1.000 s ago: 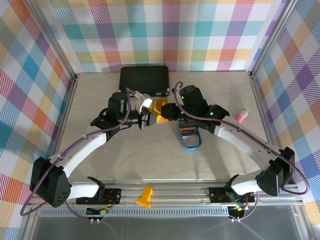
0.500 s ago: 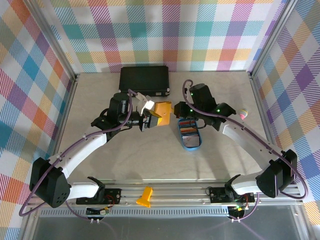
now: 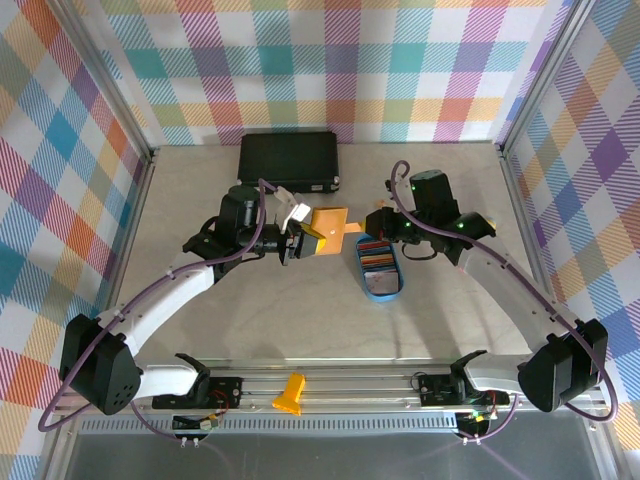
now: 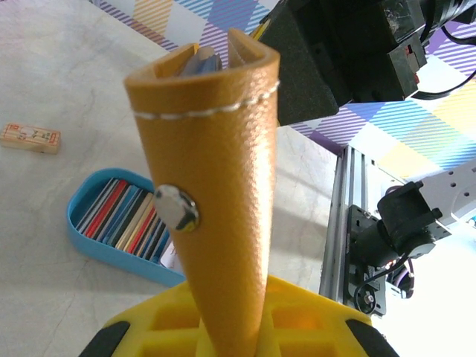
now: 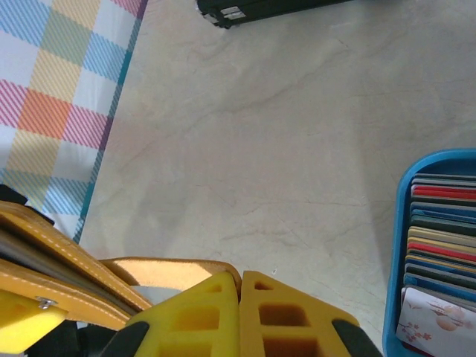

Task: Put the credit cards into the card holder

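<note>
The card holder (image 3: 325, 228), a mustard-yellow wallet, hangs above the table with my left gripper (image 3: 297, 240) shut on its lower end. In the left wrist view the card holder (image 4: 216, 186) rises from my left gripper (image 4: 238, 327), snap stud facing the camera. My right gripper (image 3: 372, 228) is shut on the edge of the wallet's flap, which is stretched out to the right. In the right wrist view the tan flap (image 5: 160, 271) runs in between the fingers of my right gripper (image 5: 239, 286). The credit cards (image 3: 378, 255) (image 4: 126, 219) (image 5: 442, 230) stand on edge in a blue oval tray (image 3: 381, 293).
A large black case (image 3: 288, 160) (image 5: 260, 7) lies at the back of the table. A small wooden block (image 4: 30, 137) rests on the table beyond the blue tray (image 4: 97, 249) (image 5: 394, 253). An orange-yellow piece (image 3: 289, 393) sits on the front rail. Checked walls enclose three sides.
My right gripper closed and drew back to the right, pulling the wallet's flap out with it. The left gripper kept its hold and barely moved.
</note>
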